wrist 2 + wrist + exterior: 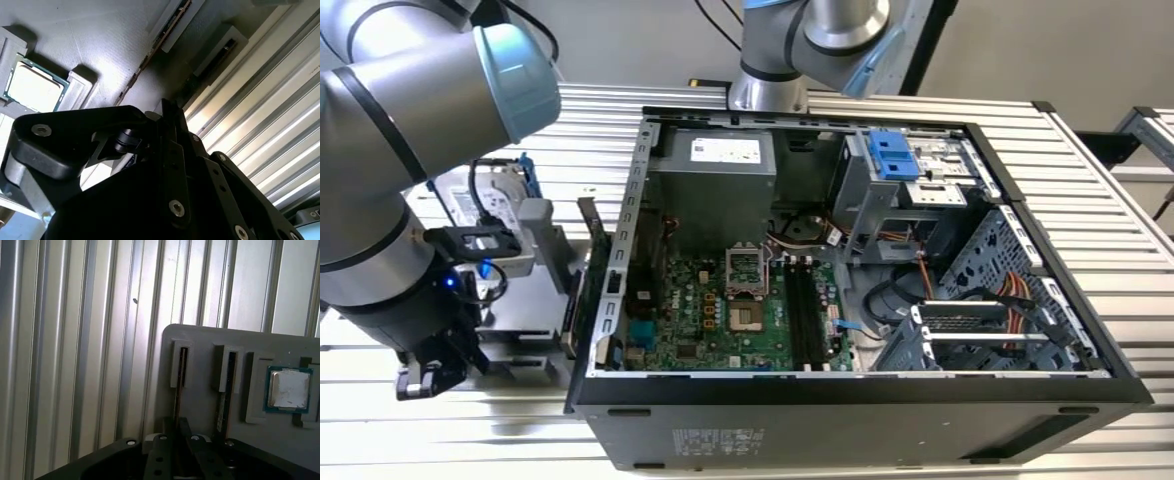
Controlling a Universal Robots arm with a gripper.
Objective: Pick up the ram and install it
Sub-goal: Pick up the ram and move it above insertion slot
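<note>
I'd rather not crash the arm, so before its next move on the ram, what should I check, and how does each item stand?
1. ram standing in its slot in the grey holder: ok.
2. gripper lined up with that ram in the first wrist view: ok.
3. Grip on the ram: cannot tell.
4. processor chip apart from the gripper: ok.
5. computer case open, board exposed: ok.
6. memory slots free: ok.

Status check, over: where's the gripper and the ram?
Gripper low at gray holder, outside the case. Ram seated in its slot, right at gripper. Second stick in next slot, close.
</note>
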